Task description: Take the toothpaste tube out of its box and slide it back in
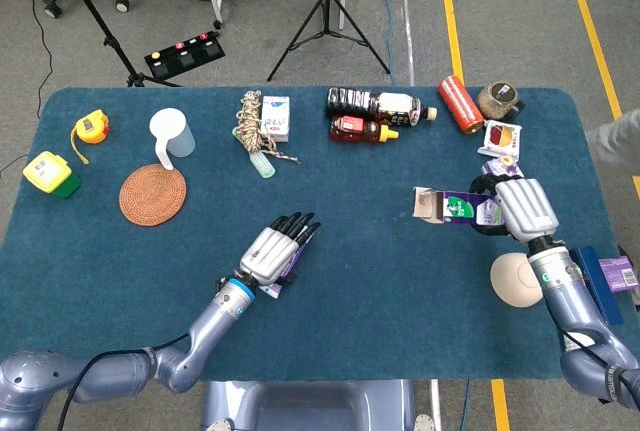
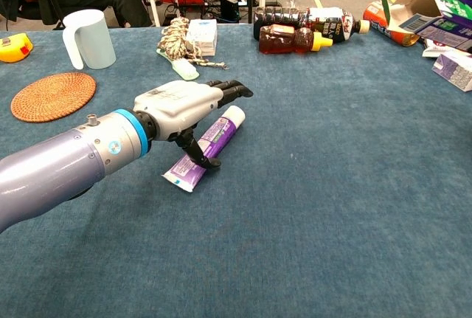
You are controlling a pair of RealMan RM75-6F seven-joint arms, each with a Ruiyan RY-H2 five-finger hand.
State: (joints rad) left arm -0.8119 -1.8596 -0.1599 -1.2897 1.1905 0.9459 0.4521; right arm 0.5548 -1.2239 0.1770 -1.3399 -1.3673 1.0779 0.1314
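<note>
So the blue table (image 1: 380,331) came first, w/ the box (image 1: 455,207) lying at roughly 3 o'clock of centre, its open flap end pointing to 9 o'clock. The right hand (image 1: 522,207) was wrapped round the box's far end, holding it. The left hand (image 2: 193,102) sat over the toothpaste tube (image 2: 209,144) near 7 o'clock of centre, thumb lying across the top of the tube & fingers stretched out close together above it; whether it truly gripped or just rested, can't tell. In chest view the tube's long axis ran 7 to 1 o'clock, white cap up at 1, crimped tail at 7. Box mouth lay well apart toward 3 o'clock from the tube, so the left hand was clearly nearer the tube, and prob the tube needs swinging cap or tail toward that mouth
</note>
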